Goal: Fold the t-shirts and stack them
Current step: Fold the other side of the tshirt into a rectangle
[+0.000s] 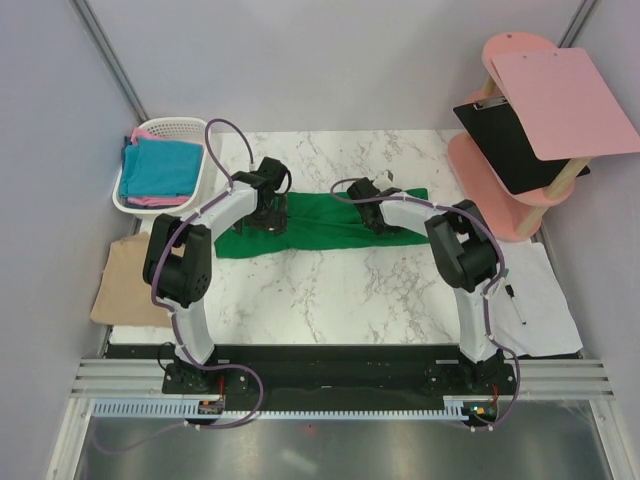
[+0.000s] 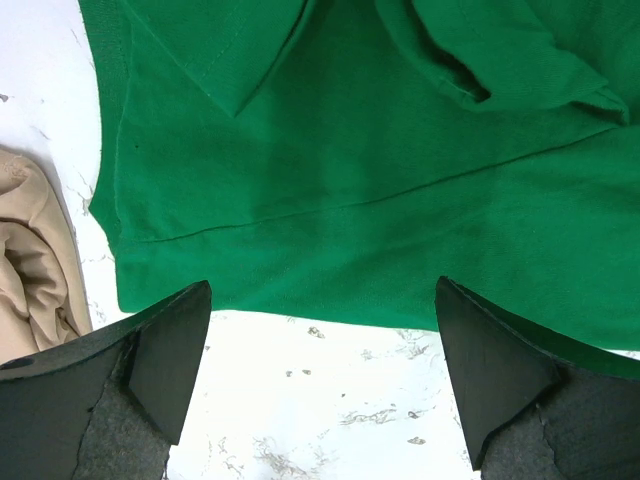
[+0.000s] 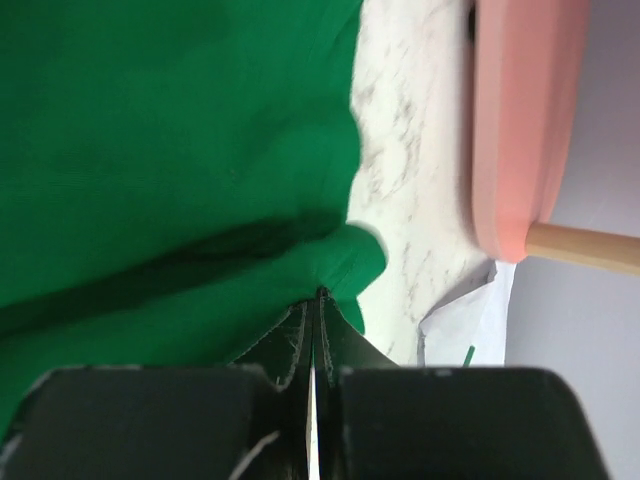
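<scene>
The bright green t-shirt (image 1: 330, 222) lies as a long folded band across the far half of the marble table (image 1: 320, 290). My left gripper (image 1: 262, 215) hovers open over its left part; in the left wrist view it (image 2: 322, 330) is above bare marble at the shirt's near hem (image 2: 330, 180). My right gripper (image 1: 378, 213) is shut on a pinch of the green cloth (image 3: 180, 150) near its right end; in the right wrist view it (image 3: 321, 298) has its jaws pressed together on the fold. A tan t-shirt (image 1: 125, 280) lies at the table's left edge. Teal-blue and pink shirts (image 1: 158, 167) sit in the basket.
A white plastic basket (image 1: 205, 165) stands at the far left. A pink two-tier stand (image 1: 505, 190) (image 3: 525, 120) with a clipboard is at the far right, close to my right gripper. A white paper sheet (image 1: 545, 300) with a pen lies at the right.
</scene>
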Available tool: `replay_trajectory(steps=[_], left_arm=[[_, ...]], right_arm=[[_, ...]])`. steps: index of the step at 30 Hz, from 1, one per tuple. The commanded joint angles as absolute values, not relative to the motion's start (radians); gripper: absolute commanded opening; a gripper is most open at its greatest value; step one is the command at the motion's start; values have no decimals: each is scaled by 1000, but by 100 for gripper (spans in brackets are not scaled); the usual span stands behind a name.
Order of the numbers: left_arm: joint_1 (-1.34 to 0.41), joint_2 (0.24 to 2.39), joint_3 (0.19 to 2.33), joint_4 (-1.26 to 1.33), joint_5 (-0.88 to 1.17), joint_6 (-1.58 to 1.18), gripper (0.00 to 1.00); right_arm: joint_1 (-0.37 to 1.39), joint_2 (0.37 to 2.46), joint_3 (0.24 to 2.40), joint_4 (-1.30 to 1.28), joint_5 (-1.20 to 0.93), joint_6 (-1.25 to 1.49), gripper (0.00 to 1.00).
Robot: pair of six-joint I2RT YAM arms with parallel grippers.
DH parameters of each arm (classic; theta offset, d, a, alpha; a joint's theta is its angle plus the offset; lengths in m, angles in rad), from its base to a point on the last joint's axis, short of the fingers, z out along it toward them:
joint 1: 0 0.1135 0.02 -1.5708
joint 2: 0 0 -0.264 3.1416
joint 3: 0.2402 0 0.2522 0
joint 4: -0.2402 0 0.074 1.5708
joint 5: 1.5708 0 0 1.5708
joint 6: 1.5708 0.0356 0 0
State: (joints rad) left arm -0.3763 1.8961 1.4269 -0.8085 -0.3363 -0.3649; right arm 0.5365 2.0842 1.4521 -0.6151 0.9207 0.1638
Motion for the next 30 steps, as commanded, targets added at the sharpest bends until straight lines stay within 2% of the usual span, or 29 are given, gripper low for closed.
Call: replay_trajectory(steps=[1,3,5,10,12,15,16,17,19,20,23,25,26,27,28,29,30], left_arm=[[-370,1893,1436,-793,-362,-394,100],[-370,1896,1437,-793,-371,-393,100],[-370,1896,1436,-796,-373,-394,100],[-370,1885,1422,-795,-377,-397,100],[-370,1873,1407,-790,-382,-399,100],[-370,1826,1370,-764,-373,-397,100],[-371,1810,1359,-758,-367,-400,100],[-371,1771,1329,-744,-356,-403,100],[-373,1729,1290,-700,-318,-410,100],[-373,1688,1249,-686,-305,-419,100],[-374,1634,1175,-643,-250,-466,99],[-374,1585,1134,-618,-200,-492,91],[-377,1569,1093,-586,-180,-520,78],[-379,1537,1069,-572,-140,-532,36],[-382,1525,1049,-562,-127,-547,12],[-385,1511,1008,-536,-114,-580,2],[-390,1502,993,-525,-86,-590,2]], right_arm=[[476,2161,1491,-692,969,193,0],[437,2169,1493,-699,976,218,1],[408,2175,1499,-710,985,230,8],[393,2131,1502,-694,973,242,14],[394,2083,1487,-671,957,241,29],[397,2005,1460,-629,914,219,36],[397,1987,1454,-615,904,212,45],[397,1970,1448,-598,896,204,70],[399,1928,1431,-537,870,183,95],[397,1922,1427,-520,849,167,98],[397,1933,1440,-485,793,134,98],[400,1973,1472,-482,776,118,98],[399,1988,1483,-482,775,118,94],[400,2014,1503,-482,766,111,91],[400,2026,1512,-482,761,110,85],[399,2035,1522,-482,750,106,70],[399,2058,1541,-480,743,104,44]])
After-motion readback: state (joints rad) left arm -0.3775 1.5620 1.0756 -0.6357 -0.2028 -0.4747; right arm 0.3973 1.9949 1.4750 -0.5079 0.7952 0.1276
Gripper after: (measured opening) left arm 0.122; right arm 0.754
